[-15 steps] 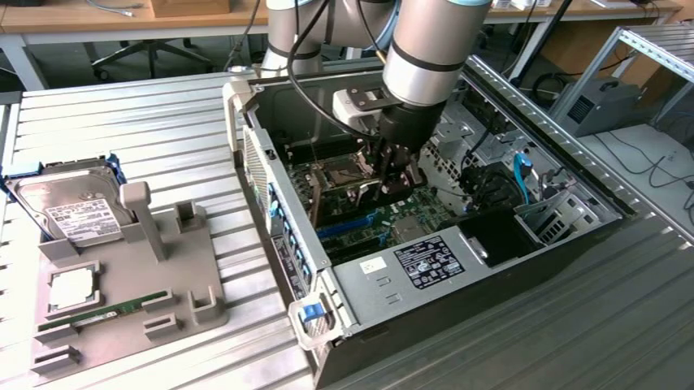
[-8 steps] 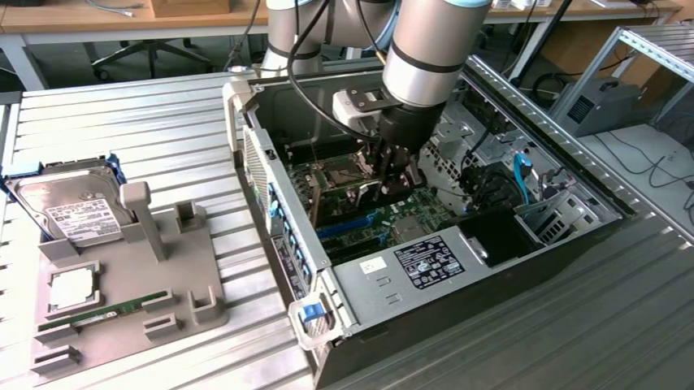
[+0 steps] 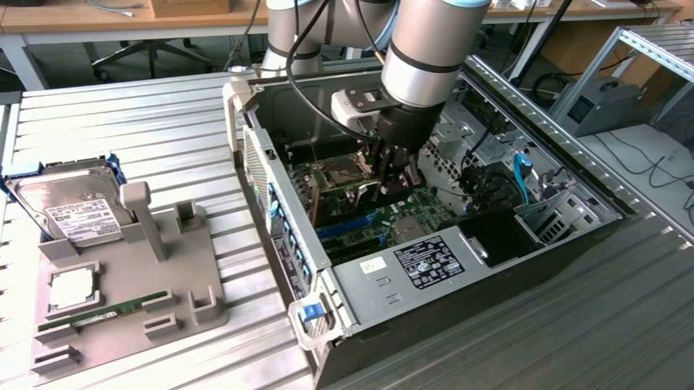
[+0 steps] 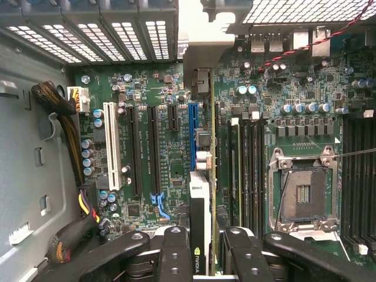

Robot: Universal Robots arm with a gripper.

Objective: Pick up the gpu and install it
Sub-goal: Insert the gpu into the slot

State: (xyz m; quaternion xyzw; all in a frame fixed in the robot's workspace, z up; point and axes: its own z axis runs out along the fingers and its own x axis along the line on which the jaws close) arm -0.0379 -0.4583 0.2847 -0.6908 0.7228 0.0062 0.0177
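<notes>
1. Pickup is judged done: the gripper is seen closed on the gpu, with one finger pressed to each face of the card.
2. Nothing else is held. The card is clamped at its upper edge, where a maker's logo is read between the jaws.
3. The gpu is carried inside the open case, where the gripper is lowered over the motherboard.
4. The card is held on edge, with its lower edge turned down to the board. Which way its fan face is turned cannot be told.
5. The card is lined up just beside the blue slot and parallel to it. Whether its contacts are already entered in a slot cannot be told, so seating is judged not yet confirmed, and release is left to be done.
6. The long axis is laid along the slots, running from the jaws away to the rear slot covers.
7. A grey metal end, taken to be the bracket, is pointed at that rear wall, close to the one bright, uncovered opening.
</notes>
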